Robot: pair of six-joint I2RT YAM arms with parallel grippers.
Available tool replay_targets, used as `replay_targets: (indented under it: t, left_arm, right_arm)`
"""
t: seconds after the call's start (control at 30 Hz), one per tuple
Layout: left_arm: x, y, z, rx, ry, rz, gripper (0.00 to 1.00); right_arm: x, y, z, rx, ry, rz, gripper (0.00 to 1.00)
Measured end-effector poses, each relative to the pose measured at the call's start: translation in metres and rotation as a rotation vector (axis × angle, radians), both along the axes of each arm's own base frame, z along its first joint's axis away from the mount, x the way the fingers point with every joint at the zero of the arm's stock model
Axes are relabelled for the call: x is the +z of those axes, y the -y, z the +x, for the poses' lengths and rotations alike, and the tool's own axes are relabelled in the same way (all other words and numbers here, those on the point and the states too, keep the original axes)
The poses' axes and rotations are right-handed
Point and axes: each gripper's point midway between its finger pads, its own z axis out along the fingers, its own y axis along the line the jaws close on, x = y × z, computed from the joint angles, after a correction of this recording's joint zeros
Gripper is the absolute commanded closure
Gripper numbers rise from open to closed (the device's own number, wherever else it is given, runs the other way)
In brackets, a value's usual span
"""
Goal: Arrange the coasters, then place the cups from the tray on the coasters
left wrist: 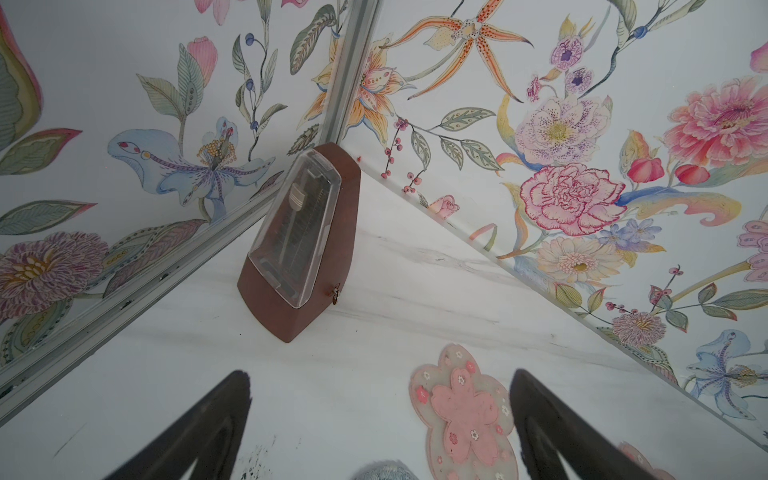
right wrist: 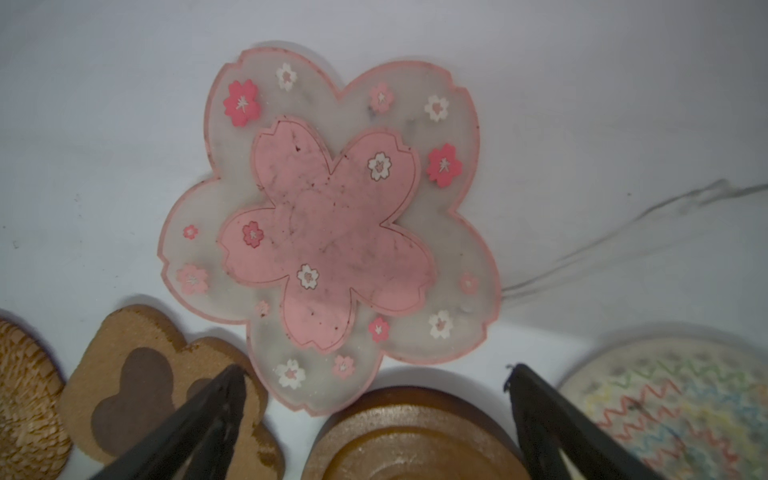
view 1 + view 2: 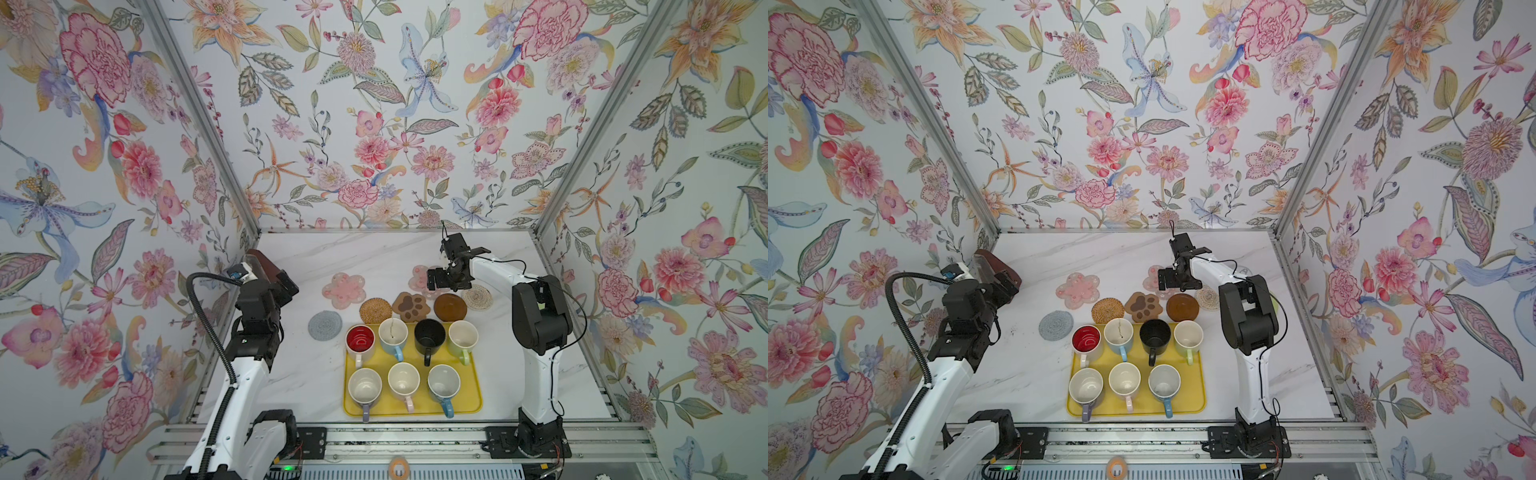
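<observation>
Arranging coasters, item in hand: translucent pink flower-shaped coaster (image 2: 328, 232), flat on the white marble surface (image 3: 316, 374), just beside the brown paw-shaped coaster (image 3: 411, 306) and the dark wooden round coaster (image 3: 450, 307). Right hand (image 2: 374, 372) hovers above it, released and empty; left hand (image 1: 380, 374) is likewise spread, holding nothing. Seven handled ceramic mugs (image 3: 403, 381) stand on the yellow rectangular tray (image 3: 415, 409). Recommended handling: pinch a far petal (thin, probably limp), lift clear, set well apart from neighbours. Markings: no brand, label or lettering legible.
</observation>
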Motion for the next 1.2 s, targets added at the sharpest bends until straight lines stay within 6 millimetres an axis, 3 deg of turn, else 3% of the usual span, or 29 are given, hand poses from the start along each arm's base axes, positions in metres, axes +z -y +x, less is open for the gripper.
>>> replay_targets:
  t: [0.27,0.57,0.83,1.03,1.2]
  left_arm:
    - [-0.002,0.0,0.001,0.0,-0.005,-0.001,0.01]
    - [-0.004,0.0,0.002,0.003,-0.01,-0.007,0.01]
    - [-0.004,0.0,0.002,0.003,-0.011,-0.007,0.01]
    - [-0.001,0.0,0.004,0.004,-0.007,-0.011,0.01]
    - [-0.003,0.0,0.005,0.002,-0.011,-0.016,0.01]
  right_arm:
    - [-0.01,-0.001,0.004,-0.027,-0.018,-0.008,0.01]
    - [-0.005,-0.005,0.016,-0.065,0.004,0.002,0.01]
    - [-0.012,-0.011,0.028,-0.092,0.01,0.007,0.01]
    - [-0.011,-0.002,0.03,-0.133,0.038,-0.039,0.01]
    - [-0.01,0.009,0.017,-0.166,0.039,-0.063,0.01]
